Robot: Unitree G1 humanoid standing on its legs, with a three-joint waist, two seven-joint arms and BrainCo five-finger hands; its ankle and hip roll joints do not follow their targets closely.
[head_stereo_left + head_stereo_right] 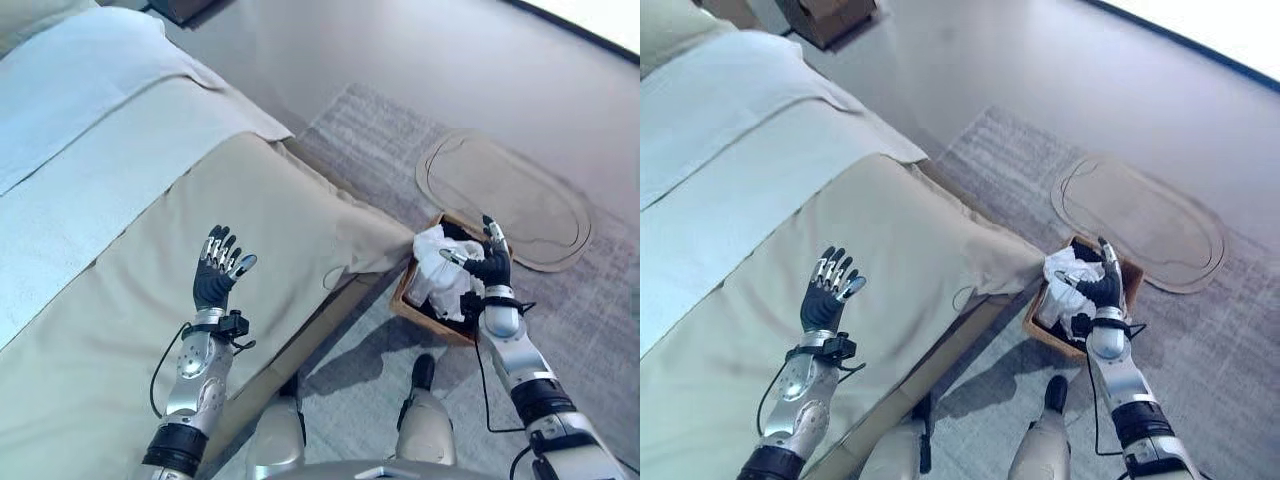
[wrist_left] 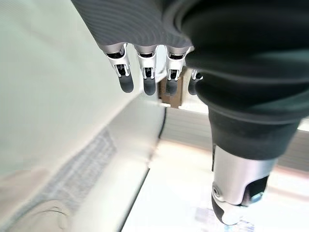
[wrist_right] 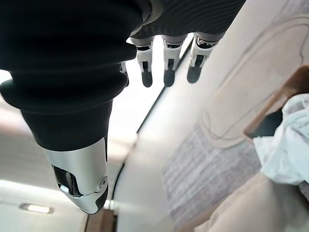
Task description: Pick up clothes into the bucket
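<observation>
A white garment (image 1: 442,270) lies bunched in a brown box-like bucket (image 1: 418,310) that stands on the grey carpet (image 1: 380,140) at the near right corner of the bed (image 1: 120,200). Part of the cloth is heaped above the bucket's rim on its left side, with dark fabric showing beneath it. The right hand (image 1: 489,262) is raised directly over the bucket, just to the right of the white garment and well above it, clear of the cloth. Its fingers are straight and spread apart, holding nothing, as the right wrist view confirms with the fingers (image 3: 167,67) extended and the garment (image 3: 289,145) off to one side. The left hand (image 1: 217,270) is held up over the beige bedcover, well apart from the bucket, palm open with fingers straight and splayed, empty. A beige oval mat (image 1: 505,195) lies on the carpet just beyond the bucket, on its far right side.
</observation>
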